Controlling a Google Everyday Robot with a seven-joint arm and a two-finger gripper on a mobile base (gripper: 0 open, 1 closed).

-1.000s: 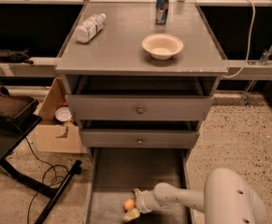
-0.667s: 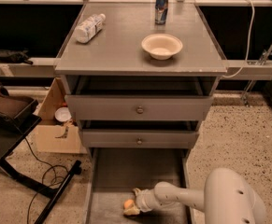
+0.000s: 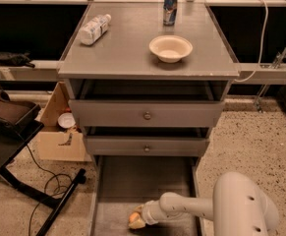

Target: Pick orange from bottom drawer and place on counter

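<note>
The orange (image 3: 133, 216) is small and round and lies low in the bottom drawer (image 3: 142, 181), near that tray's front left. My gripper (image 3: 136, 219) reaches in from the right on its white arm, and its pale fingers sit above and below the fruit, shut on it. The orange rests at the level of the drawer floor. Above the cabinet, the counter (image 3: 128, 53) is a flat grey square top.
On the counter stand a cream bowl (image 3: 170, 48), a lying plastic bottle (image 3: 94, 29) and an upright can (image 3: 170, 7). Two upper drawers with knobs (image 3: 146, 115) overhang the back of the open tray. A cardboard box (image 3: 59, 136) and cables sit on the floor at left.
The gripper and the orange have stayed at nearly the same spot in the drawer, shifting only slightly to the left.
</note>
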